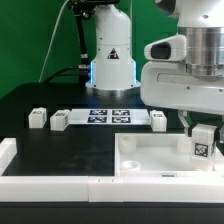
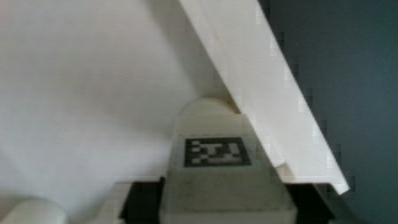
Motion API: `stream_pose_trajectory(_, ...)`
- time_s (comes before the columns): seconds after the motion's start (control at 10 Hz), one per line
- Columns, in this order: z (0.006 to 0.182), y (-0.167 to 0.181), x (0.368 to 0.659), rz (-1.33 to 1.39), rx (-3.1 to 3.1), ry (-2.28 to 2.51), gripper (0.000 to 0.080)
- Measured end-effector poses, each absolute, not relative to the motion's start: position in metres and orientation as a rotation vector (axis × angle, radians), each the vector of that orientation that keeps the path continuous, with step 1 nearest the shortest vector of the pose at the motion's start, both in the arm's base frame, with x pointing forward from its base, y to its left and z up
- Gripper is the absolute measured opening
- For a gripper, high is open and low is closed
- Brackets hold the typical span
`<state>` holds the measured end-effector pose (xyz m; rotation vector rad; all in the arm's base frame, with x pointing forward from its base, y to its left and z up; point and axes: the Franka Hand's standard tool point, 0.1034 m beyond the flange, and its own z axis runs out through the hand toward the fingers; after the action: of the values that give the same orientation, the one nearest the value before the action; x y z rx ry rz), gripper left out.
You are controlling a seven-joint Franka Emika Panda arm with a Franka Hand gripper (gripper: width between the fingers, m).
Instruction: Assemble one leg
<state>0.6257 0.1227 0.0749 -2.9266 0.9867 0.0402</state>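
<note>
My gripper point(image 1: 203, 137) is shut on a leg point(image 1: 203, 143), a short white post with a black-and-white tag, and holds it upright over the near right corner of the white tabletop point(image 1: 150, 160). In the wrist view the leg point(image 2: 219, 160) sits between my dark fingers point(image 2: 144, 200), its rounded tip close to the tabletop's raised rim point(image 2: 267, 90). Whether the leg touches the tabletop I cannot tell. Three more legs lie on the black table: one point(image 1: 38, 118) at the exterior view's left, one point(image 1: 60, 119) beside it, one point(image 1: 158, 120) near the marker board.
The marker board point(image 1: 110, 115) lies flat at the back centre. White L-shaped border walls point(image 1: 20, 170) run along the front and left of the table. The robot base point(image 1: 110, 55) stands behind the marker board. A round socket point(image 2: 27, 214) of the tabletop shows in the wrist view.
</note>
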Motion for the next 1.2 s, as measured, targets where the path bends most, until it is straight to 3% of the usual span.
stream_pose_trajectory(0.5,0.0749,0.1237,0.6257,0.079,-2.594,1.656,0.0291)
stream_pose_trajectory(0.8,0.0749,0.1240,0.6257,0.080,-2.615,1.616,0.0291)
stream_pose_trajectory(1.0,0.0750,0.1241,0.6255,0.072,-2.738,1.395,0.0575)
stream_pose_trajectory(1.1,0.0752,0.1250,0.6255,0.065,-2.803,1.261,0.0575)
stream_pose_trajectory(1.2,0.0754,0.1253,0.6257,0.046,-2.906,1.034,0.0634)
